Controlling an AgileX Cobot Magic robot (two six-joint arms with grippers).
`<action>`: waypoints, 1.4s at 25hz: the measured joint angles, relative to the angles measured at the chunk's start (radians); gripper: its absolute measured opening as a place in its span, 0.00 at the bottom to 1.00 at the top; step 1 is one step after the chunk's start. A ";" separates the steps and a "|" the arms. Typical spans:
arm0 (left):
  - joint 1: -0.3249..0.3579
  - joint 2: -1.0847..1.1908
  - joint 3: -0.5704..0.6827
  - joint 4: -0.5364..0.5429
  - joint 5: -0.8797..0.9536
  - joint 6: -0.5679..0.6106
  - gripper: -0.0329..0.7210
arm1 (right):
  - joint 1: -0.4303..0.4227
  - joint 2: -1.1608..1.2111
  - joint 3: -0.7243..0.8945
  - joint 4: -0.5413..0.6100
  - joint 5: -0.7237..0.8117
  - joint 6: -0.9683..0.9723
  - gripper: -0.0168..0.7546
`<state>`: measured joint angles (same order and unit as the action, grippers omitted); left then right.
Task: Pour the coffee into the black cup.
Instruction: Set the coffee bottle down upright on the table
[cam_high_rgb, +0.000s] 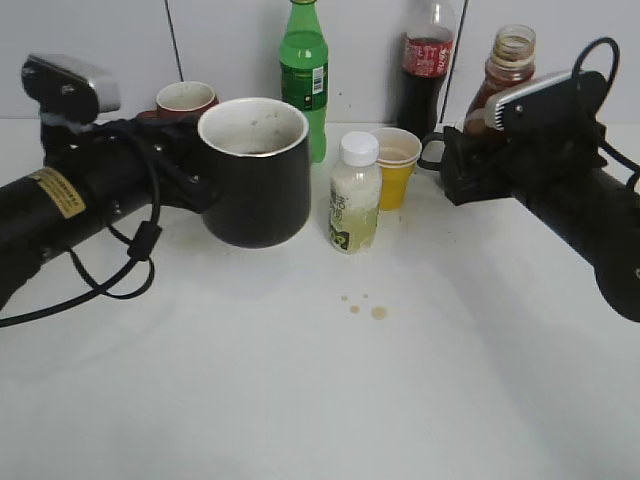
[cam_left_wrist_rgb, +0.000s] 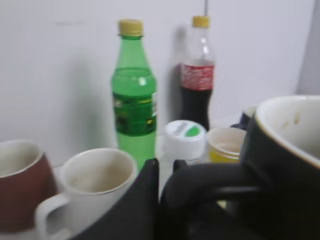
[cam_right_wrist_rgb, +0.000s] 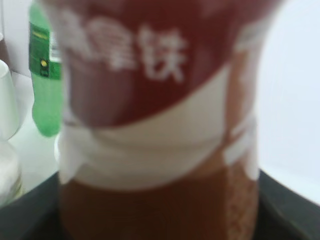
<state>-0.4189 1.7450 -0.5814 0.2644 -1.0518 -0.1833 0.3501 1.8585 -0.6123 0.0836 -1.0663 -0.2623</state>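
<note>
Black glaze marks the cup (cam_high_rgb: 255, 172), which my left gripper (cam_high_rgb: 195, 170) holds by the handle side, lifted off the table (cam_high_rgb: 330, 390) and upright, mouth open toward the centre. My right gripper (cam_high_rgb: 462, 165) is clamped around the coffee bottle (cam_high_rgb: 503, 75), uncapped and roughly upright at the back right, well apart from the cup. I judge the pour already done. A small white-capped bottle (cam_high_rgb: 354, 195) and a yellow cup (cam_high_rgb: 395, 165) stand between them, a knock hazard.
</note>
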 joint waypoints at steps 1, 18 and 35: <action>0.014 -0.010 0.016 -0.030 -0.001 0.016 0.11 | -0.002 0.000 0.032 0.010 0.000 0.061 0.67; 0.059 0.165 0.079 -0.544 -0.088 0.266 0.11 | -0.018 0.156 0.135 0.043 -0.097 0.194 0.67; 0.061 0.425 -0.139 -0.580 -0.115 0.263 0.11 | -0.018 0.156 0.133 0.044 -0.109 0.194 0.67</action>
<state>-0.3580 2.1695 -0.7207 -0.3156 -1.1671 0.0801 0.3325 2.0146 -0.4796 0.1273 -1.1756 -0.0681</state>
